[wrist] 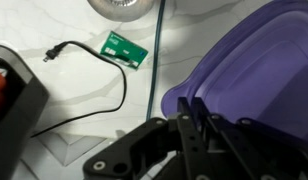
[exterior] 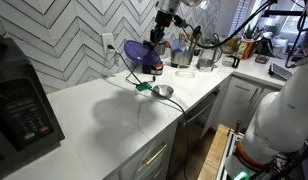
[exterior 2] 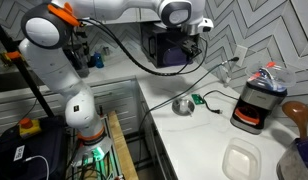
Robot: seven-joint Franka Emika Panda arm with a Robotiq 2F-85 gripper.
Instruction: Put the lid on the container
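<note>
Where the white surface runs along the herringbone wall, a large black microwave-like appliance fills its 9 o'clock end in an exterior view. The white arm with its orange bands reaches across the top of the scene and carries the claw high above the things on the surface. The dark coffee maker stands upright towards 3 o'clock in an exterior view, reddish at its base. The purple lid is hanging in the air from the claw, apart from the container, and shows there in both exterior views. In the wrist view the lid spreads over the 3 o'clock half of the picture. There the claw comes in from 6 o'clock with its dark fingers drawn close together, their tips lying over the lid's near rim. They pinch that rim, and the exterior views show the claw's body above the lid. A small steel bowl sits on the surface near the coffee maker, towards 9 o'clock of it in that exterior view. A little green card lies just beside the bowl, at 11 o'clock in the wrist view. A thin black cable curls across the white below the card.
</note>
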